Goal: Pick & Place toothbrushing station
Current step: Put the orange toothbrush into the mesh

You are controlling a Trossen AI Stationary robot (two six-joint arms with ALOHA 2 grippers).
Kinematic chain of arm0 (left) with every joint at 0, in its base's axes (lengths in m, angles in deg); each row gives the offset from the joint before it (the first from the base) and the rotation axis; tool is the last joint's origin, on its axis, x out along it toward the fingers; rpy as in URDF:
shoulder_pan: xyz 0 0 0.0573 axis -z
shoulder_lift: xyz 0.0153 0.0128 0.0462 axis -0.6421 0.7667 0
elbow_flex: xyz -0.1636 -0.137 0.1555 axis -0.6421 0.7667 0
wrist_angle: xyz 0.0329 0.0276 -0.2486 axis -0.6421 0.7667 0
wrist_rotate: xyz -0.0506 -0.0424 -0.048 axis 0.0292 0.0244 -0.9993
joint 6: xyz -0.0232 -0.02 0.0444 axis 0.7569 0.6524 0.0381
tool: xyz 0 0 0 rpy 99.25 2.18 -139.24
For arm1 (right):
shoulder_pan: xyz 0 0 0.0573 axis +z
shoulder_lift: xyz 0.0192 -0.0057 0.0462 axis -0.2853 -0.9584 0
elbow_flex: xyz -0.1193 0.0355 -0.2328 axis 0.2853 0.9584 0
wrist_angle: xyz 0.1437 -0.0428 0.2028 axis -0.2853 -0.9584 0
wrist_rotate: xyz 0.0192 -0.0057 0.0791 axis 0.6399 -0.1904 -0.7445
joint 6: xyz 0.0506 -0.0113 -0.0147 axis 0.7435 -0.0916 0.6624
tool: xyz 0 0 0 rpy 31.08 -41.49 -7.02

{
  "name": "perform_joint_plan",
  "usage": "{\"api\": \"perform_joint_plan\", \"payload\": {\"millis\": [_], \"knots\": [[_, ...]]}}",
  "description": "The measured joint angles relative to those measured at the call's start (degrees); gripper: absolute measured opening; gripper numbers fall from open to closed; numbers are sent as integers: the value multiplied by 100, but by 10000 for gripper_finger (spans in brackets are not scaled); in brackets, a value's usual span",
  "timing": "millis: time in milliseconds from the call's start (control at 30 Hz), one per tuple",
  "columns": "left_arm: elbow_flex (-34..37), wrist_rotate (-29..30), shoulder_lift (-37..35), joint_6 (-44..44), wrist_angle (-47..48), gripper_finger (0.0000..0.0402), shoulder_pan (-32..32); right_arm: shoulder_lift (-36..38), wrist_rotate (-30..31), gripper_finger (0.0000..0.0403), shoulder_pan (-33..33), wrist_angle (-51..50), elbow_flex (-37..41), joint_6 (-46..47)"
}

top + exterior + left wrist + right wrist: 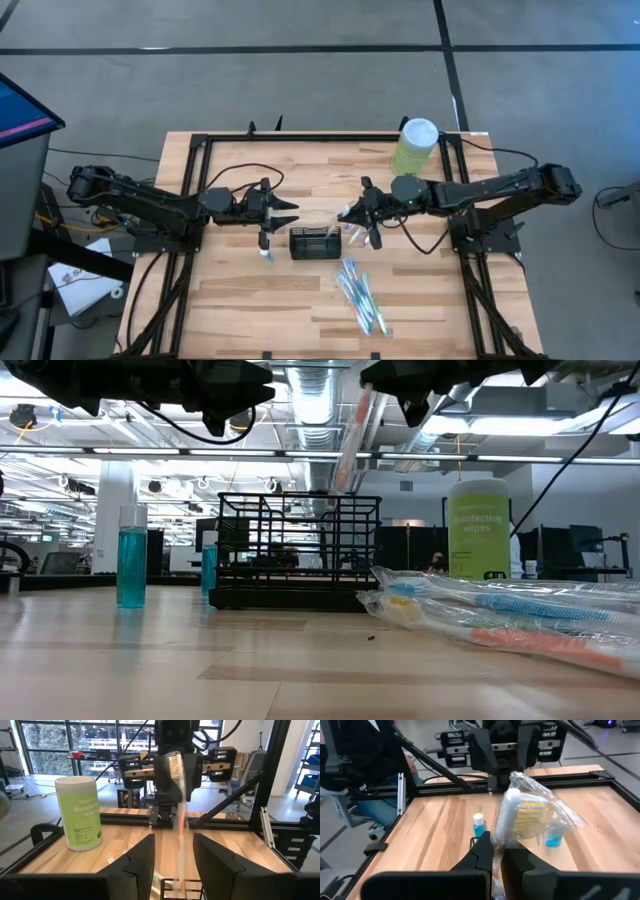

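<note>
Black wire mesh marks the station, which is set near the middle of the wooden surface, between the two arms, with its long axis running left to right. The right end effector is held just right of the station's right end and raised above it. Its fingers are pressed together on a wrapped toothbrush, seen plainly in the right wrist view, where the bristle end stands up above the fingers. In the low view the toothbrush hangs steeply, its lower end tilted down toward the station and above the top rim. The station therefore lies left of and below this end effector, so a short move leftward and down is judged to be what the drop needs.

The left end effector is held just left of the station, and its fingers are spread with nothing between them. More wrapped brushes are lying on the near right of the surface. A blue bottle stands left of the station, and a wipes canister stands at the far right.
</note>
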Motion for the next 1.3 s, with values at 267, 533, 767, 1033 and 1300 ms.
{"api": "perform_joint_plan", "payload": {"millis": [267,533,767,1033,1300], "knots": [[1,-22,0,1,0,127,-1,0,115,5,4,-239,0,31],[1,-20,0,3,0,127,-1,0,200,5,0,-393,0,46],[1,-15,0,1,0,127,-1,-56,306,5,-15,-522,0,133],[1,7,0,1,0,127,-1,-526,304,9,-16,-250,7,145],[1,4,2,2,0,127,-1,-935,273,44,-39,-94,4,128]]}}
